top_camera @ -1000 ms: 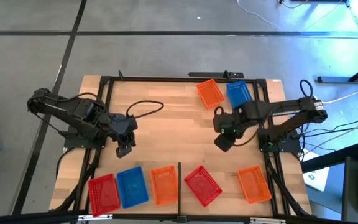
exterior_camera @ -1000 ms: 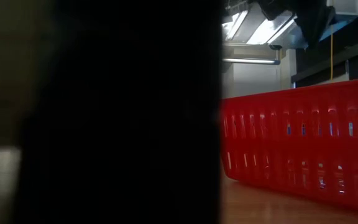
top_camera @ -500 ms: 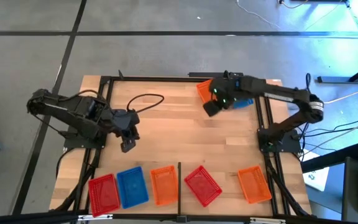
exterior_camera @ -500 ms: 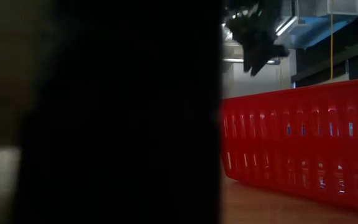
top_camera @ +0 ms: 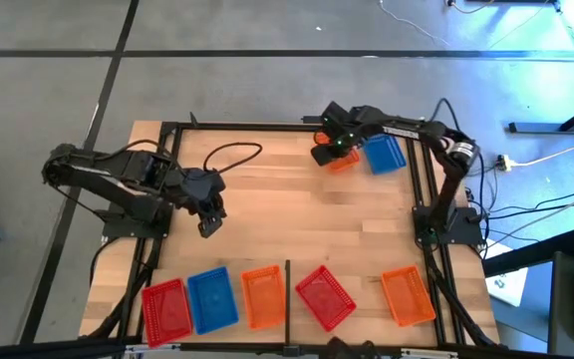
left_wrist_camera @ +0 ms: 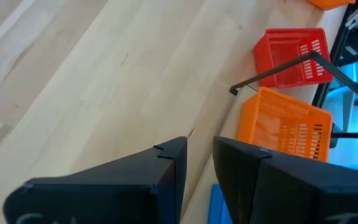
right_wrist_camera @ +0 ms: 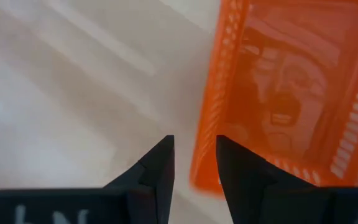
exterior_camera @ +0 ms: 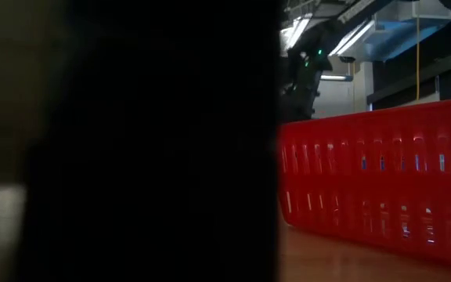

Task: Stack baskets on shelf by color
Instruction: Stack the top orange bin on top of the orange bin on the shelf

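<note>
The tabletop (top_camera: 287, 214) middle lay free. Five baskets (top_camera: 259, 297) and a black bar (top_camera: 287, 287) crowded six o'clock; two baskets (top_camera: 384, 155) blocked one o'clock.

I'm looking down on the plank table (top_camera: 267, 219). Along its near edge sit a red basket (top_camera: 165, 306), blue basket (top_camera: 212, 298), orange basket (top_camera: 261, 296), another red (top_camera: 325, 296) and orange (top_camera: 408, 295). At the far edge, a blue one (top_camera: 385, 154).

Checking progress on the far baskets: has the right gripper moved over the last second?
Yes. In the high view the right gripper has swung from mid-table to the far edge, now at the orange basket beside the blue basket.
</note>
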`<state>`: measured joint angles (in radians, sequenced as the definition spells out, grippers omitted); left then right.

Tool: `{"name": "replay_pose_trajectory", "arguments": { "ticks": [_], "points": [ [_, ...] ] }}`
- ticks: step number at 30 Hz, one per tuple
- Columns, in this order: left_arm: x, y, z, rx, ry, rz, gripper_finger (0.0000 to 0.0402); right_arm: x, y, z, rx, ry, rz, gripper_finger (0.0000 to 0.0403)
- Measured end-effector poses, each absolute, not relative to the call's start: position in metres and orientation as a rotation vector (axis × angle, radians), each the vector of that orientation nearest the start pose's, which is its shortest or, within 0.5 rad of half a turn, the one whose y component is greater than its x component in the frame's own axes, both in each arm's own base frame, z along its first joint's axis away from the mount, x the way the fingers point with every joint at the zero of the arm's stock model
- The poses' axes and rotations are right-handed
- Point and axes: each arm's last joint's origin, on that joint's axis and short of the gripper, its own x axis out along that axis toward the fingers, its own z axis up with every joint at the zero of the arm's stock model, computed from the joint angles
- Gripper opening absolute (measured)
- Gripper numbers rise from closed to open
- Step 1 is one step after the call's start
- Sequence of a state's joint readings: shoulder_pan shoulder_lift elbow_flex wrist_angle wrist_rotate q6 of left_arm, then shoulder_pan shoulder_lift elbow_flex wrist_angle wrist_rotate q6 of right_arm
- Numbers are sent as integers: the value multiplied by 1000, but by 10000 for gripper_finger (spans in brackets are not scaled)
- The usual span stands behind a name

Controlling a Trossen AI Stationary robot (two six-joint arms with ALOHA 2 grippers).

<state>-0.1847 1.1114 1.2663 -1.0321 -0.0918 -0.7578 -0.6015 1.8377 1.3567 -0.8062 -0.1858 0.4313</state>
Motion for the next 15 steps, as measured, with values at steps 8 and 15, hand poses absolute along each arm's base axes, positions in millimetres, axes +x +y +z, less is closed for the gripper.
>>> {"name": "replay_pose_trajectory", "arguments": {
  "ticks": [8,15],
  "points": [
    [196,-28,363,-600,844,272,69,310,-206,175,859,1189,-615,116],
    [196,-22,363,-613,836,298,69,315,-209,162,789,1208,-590,115]
  ]
}}
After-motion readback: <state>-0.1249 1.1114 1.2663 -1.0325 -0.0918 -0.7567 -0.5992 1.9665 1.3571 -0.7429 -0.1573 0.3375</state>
